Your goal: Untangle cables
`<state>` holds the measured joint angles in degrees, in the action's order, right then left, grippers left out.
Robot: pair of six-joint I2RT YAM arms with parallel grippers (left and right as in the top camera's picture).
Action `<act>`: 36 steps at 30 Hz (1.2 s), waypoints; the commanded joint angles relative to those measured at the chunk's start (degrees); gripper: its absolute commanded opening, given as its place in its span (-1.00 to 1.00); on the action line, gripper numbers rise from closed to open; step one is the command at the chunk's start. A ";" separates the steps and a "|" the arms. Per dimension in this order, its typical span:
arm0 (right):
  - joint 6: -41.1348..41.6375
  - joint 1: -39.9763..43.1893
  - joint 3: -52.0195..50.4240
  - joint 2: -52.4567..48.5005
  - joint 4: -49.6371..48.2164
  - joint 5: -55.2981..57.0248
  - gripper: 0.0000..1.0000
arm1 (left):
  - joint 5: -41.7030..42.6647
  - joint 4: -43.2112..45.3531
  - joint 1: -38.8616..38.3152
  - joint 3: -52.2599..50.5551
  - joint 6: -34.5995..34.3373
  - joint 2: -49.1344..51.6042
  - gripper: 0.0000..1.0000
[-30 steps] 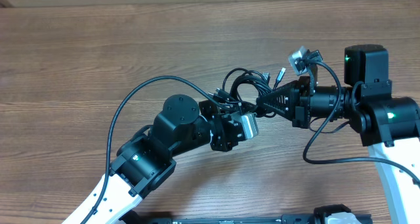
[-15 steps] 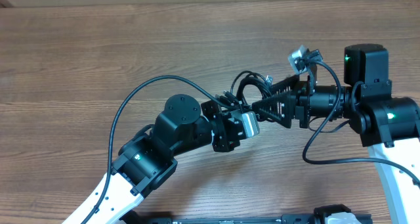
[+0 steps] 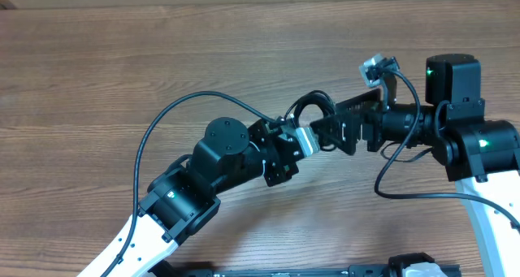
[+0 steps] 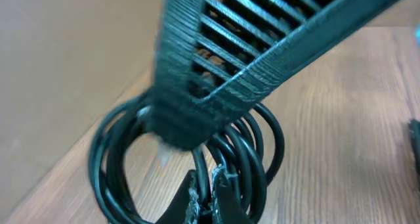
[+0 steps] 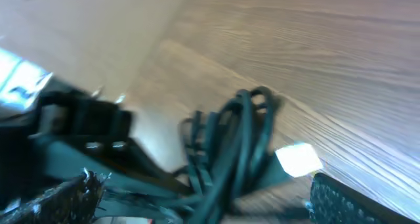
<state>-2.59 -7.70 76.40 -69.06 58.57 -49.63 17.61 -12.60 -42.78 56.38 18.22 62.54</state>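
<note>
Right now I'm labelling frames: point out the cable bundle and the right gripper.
cable bundle (image 4: 252, 161), left wrist view, on the coiled loops.
right gripper (image 3: 325, 120), overhead view, between its open fingertips.

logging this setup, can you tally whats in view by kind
white and black robot arms: 2, left arm and right arm
black two-finger grippers: 2, left gripper and right gripper
tangled bundle of thin black cables: 1, separate cords uncountable
brown wooden table: 1
total: 6

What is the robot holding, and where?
The left gripper pinches the cables where their loops bunch together. The right gripper is open, gripping nothing.
</note>
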 commanded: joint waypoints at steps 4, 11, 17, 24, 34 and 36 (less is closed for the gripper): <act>10.54 -0.22 0.70 0.68 -0.04 13.42 1.00 | -7.13 0.68 -0.35 0.02 -5.44 0.02 -0.92; 10.47 -0.22 0.70 0.68 0.35 13.68 0.94 | -7.04 2.93 -0.37 0.02 -6.38 0.02 -0.92; 10.49 -0.22 0.70 0.68 1.88 18.53 0.82 | -1.01 8.13 -0.37 0.02 -6.91 -0.07 -0.92; 10.51 -0.22 0.70 0.66 2.10 20.79 0.82 | 6.40 11.58 -0.37 0.02 -6.91 -0.09 -0.92; 10.78 -0.22 0.70 -0.20 2.73 22.56 0.61 | 7.89 14.91 -0.31 0.02 -6.88 -1.29 -0.92; 10.73 -0.22 0.70 -0.24 2.73 21.55 0.61 | 7.89 14.88 -0.26 0.02 -6.88 -1.36 -0.92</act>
<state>8.01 -7.70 76.40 -69.08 61.41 -27.86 24.05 1.48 -42.78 56.29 11.92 62.50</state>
